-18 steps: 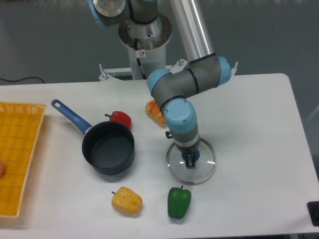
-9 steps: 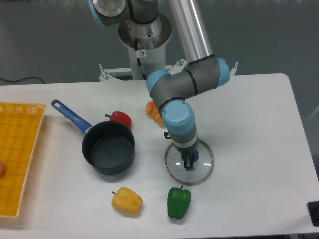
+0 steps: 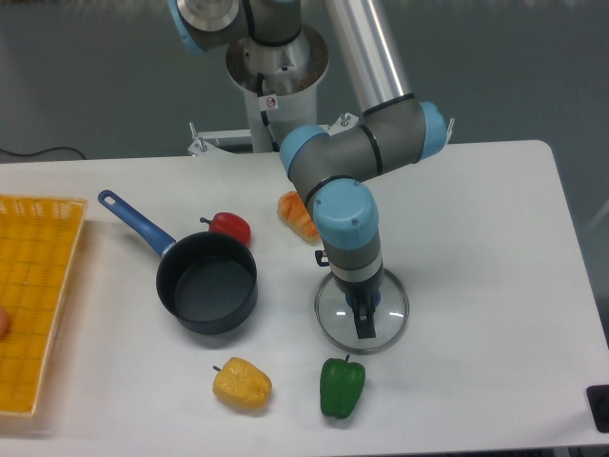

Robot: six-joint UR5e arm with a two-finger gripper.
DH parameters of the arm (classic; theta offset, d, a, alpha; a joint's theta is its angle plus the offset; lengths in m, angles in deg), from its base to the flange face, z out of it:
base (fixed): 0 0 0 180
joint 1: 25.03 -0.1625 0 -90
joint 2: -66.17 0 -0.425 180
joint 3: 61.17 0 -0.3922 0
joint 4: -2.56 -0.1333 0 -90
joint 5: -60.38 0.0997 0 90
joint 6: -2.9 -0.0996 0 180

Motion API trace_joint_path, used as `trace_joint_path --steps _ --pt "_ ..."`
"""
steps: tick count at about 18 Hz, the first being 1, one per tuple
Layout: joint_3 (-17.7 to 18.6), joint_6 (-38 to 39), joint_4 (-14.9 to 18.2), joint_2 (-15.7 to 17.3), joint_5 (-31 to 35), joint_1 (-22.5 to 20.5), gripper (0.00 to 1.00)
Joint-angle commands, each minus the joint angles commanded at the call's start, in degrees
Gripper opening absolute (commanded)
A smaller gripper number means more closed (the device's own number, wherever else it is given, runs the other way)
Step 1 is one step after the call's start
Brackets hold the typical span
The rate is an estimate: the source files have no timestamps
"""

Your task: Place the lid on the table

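The glass lid (image 3: pixel 362 311) lay flat on the white table (image 3: pixel 476 248), nearer the front edge than the back and a little right of the middle. The gripper (image 3: pixel 363 319) pointed straight down over the lid's centre, its dark fingers (image 3: pixel 364 326) standing apart above the blue knob. A green pepper (image 3: pixel 342 386) sat just in front of the lid, the dark saucepan (image 3: pixel 206 282) to its left.
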Motion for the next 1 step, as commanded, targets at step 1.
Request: trace_joint_path --steps 1 --pt "0.1 0.0 0.0 0.3 -0.7 0.1 1.0"
